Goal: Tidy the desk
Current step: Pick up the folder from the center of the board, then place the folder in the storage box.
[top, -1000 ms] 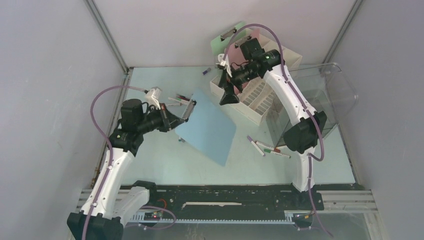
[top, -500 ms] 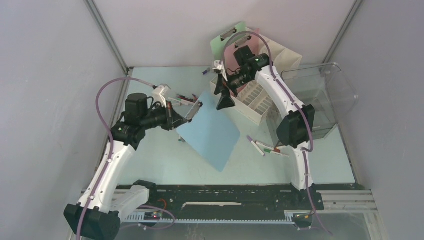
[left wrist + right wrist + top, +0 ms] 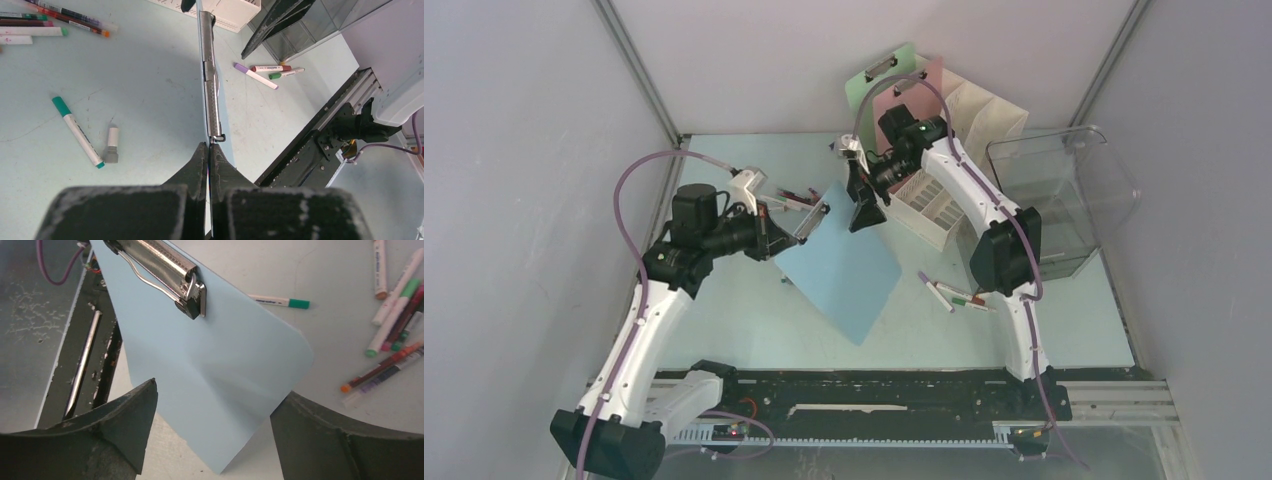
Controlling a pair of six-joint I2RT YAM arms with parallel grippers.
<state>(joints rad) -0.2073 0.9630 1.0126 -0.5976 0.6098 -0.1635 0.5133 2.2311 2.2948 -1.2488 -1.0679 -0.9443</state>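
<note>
Grey enclosure walls (image 3: 524, 200) closed in the left, far and right edges of the desk (image 3: 744, 310), and a black rail (image 3: 874, 395) ran along its near edge at the bottom of the overhead view. The widest bare stretch lay in the lower left and lower middle of that view. The upper right was crowded by a white slotted plastic organizer (image 3: 934, 195) and a clear, boxy plastic bin (image 3: 1064, 185), with a pale green clipboard (image 3: 874, 85) and a pink clipboard (image 3: 919, 85) rising behind them at the far wall. The left gripper (image 3: 208, 147) was clamped on the edge of a flat, rectangular blue clipboard (image 3: 844, 270) near the end of its metal clip (image 3: 210, 75), holding it steeply tilted over the middle of the desk. The right gripper (image 3: 862, 205) stood with jaws wide apart on either side of the board's upper corner; whether it touched the board could not be told. The desk itself filled the enclosure floor: a large, flat, smooth tabletop of pale mint-blue, faintly scuffed in the left wrist view. On it lay a cluster of coloured pens (image 3: 789, 197) left of the board's top, a green-capped white marker (image 3: 77, 131) beside a small grey-and-white cap (image 3: 112, 145), and a few markers (image 3: 959, 295) right of the board, near the bin.
</note>
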